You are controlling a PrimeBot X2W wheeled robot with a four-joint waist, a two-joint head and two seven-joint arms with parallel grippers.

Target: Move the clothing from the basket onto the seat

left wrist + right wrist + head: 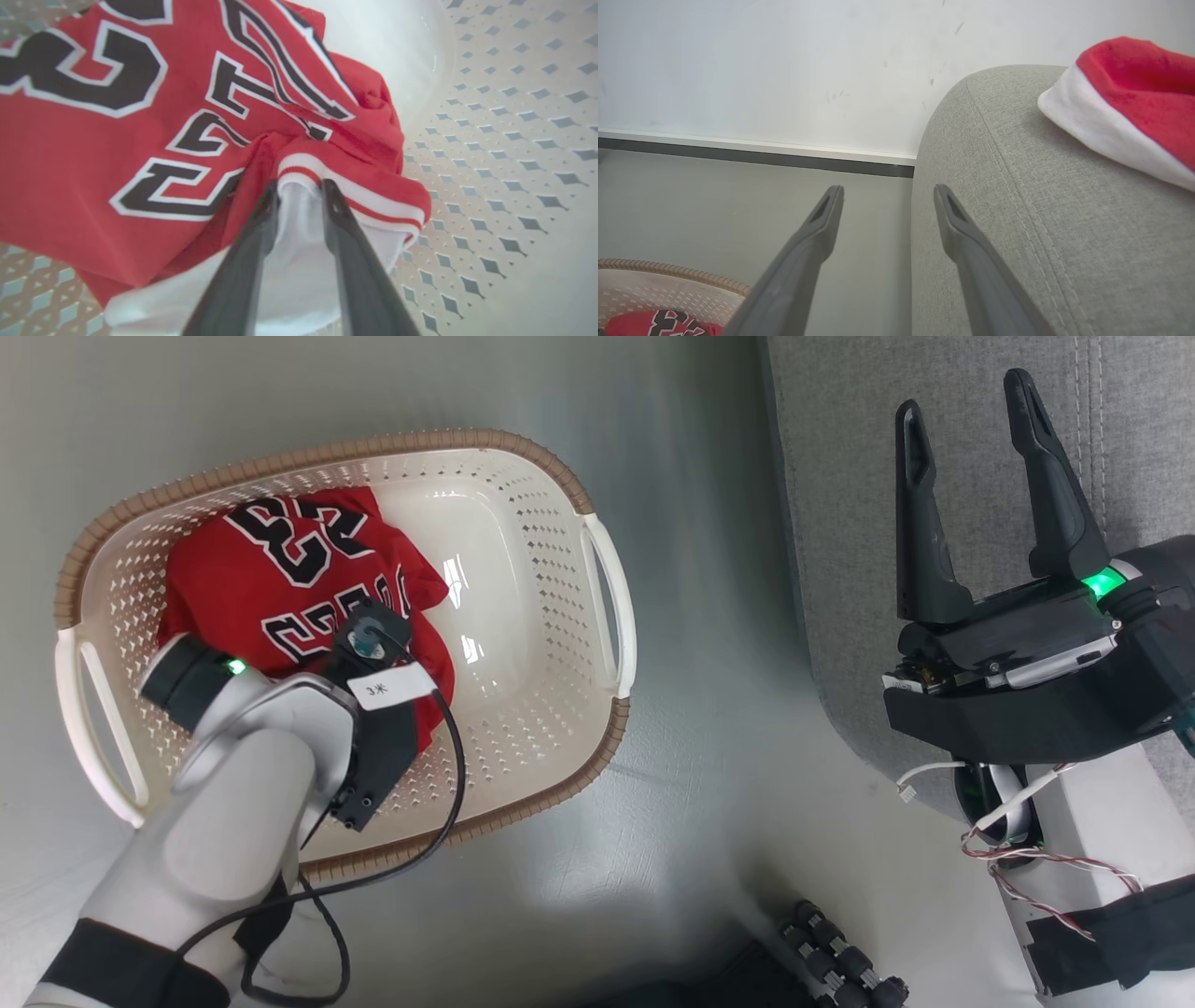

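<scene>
Reading the jersey (280, 579) first: a black, white-edged "23" faces up, and the lettering beside it is too folded for me to make out. A white tag (392, 689) on my left wrist reads "3米". The jersey lies bunched at the left end of the cream basket (551, 709), which stands on the floor (700, 569) near the grey sofa (840, 476). My left hand (301, 186) straddles a white-banded fold of the jersey, fingers touching the cloth; I cannot tell whether they clamp it. My right hand (964, 394) hangs over the sofa's edge, fingers apart and holding nothing. Another red garment (1125, 93) with a white band lies on the sofa.
</scene>
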